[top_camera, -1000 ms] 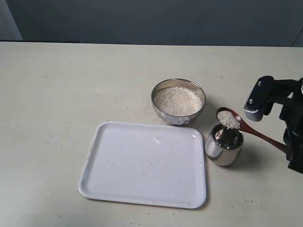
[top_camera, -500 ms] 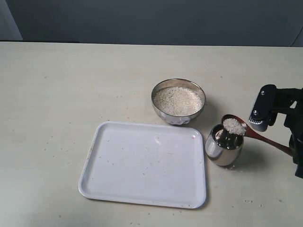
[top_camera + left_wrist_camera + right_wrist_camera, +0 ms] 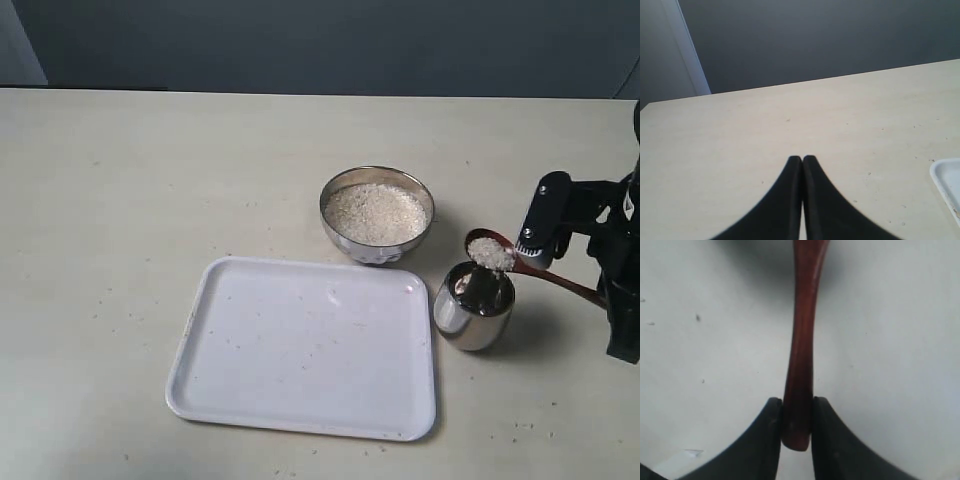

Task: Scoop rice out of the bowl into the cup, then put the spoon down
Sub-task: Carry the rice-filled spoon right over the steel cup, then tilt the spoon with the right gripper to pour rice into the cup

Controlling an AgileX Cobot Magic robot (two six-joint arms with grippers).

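The steel bowl (image 3: 377,215) holds a heap of white rice (image 3: 375,212) at the middle of the table. Right of it and nearer stands the small steel cup (image 3: 472,306). The reddish-brown spoon (image 3: 535,273) hangs over the cup's rim, its scoop tilted, with a small pile of rice in it (image 3: 491,253). My right gripper (image 3: 797,405) is shut on the end of the spoon's handle (image 3: 801,355); in the exterior view it is at the right edge (image 3: 604,296). My left gripper (image 3: 802,160) is shut on nothing, over bare table.
A white rectangular tray (image 3: 250,400) lies left of the cup and in front of the bowl; one corner of the tray (image 3: 946,179) shows in the left wrist view. A few loose grains dot the table near the cup.
The spoon's scoop moved a little right and down over the cup, then came back a little to the left and rose slightly. The right arm turned with it. The pile in the scoop looks smaller.
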